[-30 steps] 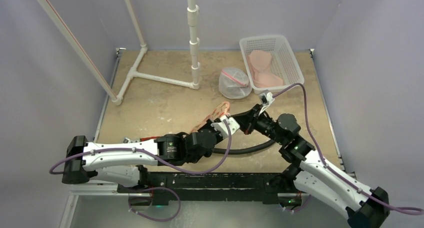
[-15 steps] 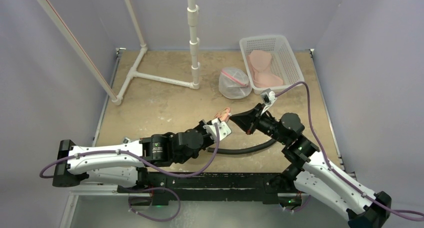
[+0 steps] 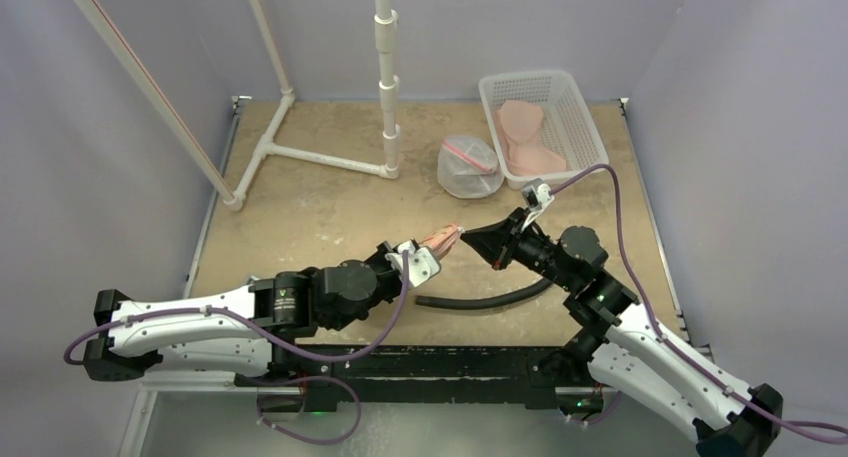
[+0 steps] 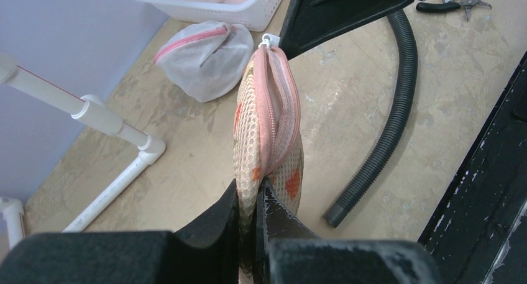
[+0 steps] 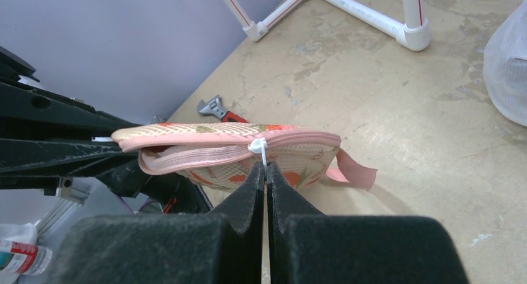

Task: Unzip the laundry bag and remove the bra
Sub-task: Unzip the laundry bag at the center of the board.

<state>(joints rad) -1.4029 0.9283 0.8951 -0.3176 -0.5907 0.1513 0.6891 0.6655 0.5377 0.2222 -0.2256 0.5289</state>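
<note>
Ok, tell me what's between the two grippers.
The pink mesh laundry bag: left gripper clamps one end, right gripper pinches its zipper tie. Both wrist views.

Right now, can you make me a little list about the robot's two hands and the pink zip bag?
left hand: shut, pinching one end of the laundry bag
right hand: shut on the white zipper pull
zipper: partly open, with a gap beside the pull
bag position: held up between both hands
bra: not out yet, cannot see it
other things: white mesh bag, basket holding pink cloth, black hose
</note>
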